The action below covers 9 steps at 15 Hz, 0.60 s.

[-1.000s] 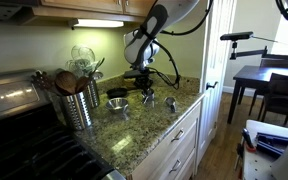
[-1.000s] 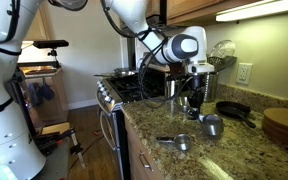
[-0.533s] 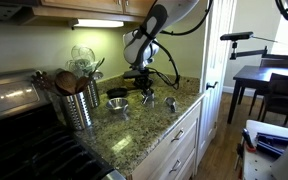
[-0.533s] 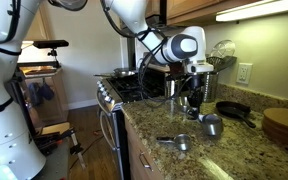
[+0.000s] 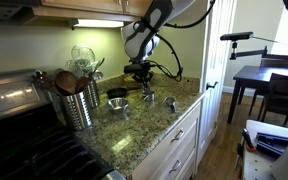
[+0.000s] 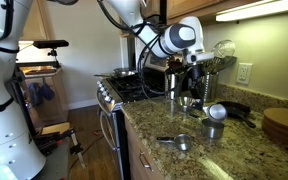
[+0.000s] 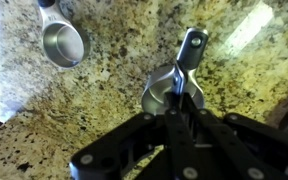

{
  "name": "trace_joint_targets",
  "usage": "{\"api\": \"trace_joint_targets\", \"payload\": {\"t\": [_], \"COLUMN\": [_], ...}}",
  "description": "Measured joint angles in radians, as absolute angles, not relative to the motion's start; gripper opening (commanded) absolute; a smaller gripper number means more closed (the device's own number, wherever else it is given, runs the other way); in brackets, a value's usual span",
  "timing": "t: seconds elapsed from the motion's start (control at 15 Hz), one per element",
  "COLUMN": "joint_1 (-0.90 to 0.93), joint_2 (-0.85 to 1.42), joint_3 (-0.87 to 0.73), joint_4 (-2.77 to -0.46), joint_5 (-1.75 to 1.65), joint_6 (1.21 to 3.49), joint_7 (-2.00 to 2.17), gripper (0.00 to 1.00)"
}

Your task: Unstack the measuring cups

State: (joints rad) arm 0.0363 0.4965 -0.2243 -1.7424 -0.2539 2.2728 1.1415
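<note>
Granite, speckled brown and cream, makes up the desk [image 7: 94, 120], and the wrist view looks straight down on it. Nearest the lens, the tool [image 7: 180, 118] has its two black fingers pressed together. Their tips meet on the handle of a shiny measuring cup [image 7: 166, 92], and the tool appears clamped on the end next to the cup. The rest of the short handle points away from the fingers. In the upper left of that view a second cup [image 7: 64, 42] lies mouth up on the stone, well apart from the first. Which of the cups in the wider views it is, I cannot tell.

In an exterior view, a front cup [image 6: 179, 142] sits closest to the desk's edge, with its handle stretched out sideways. Behind it stands an upright cup [image 6: 213, 131], and a bright tilted cup [image 6: 216, 112] is right above that one. Whether those two touch is unclear. Beyond them the tool hangs over the stone, pointing down. A small silvery shape under its tips is too small to make out. Farther back lies a dark pan [image 6: 236, 108], and a round wooden piece [image 6: 284, 125] sits off to the side near the wall.

In an exterior view, the stove [image 5: 24, 150] fills the foreground. A perforated steel utensil holder [image 5: 81, 106] with wooden spoons stands just past it. The silver cups lie spread on the stone beyond the holder, below the tool.
</note>
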Motion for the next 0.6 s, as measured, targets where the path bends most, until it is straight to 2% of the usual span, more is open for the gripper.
{"api": "trace_joint_targets", "payload": {"t": [0.6], "joint_1": [0.072], "joint_2": [0.424], "joint_3": [-0.176], "joint_4": [-1.813], "joint_5": [-0.276], "joint_6": [2.176], "joint_7": [1.1], "gripper": [0.07]}}
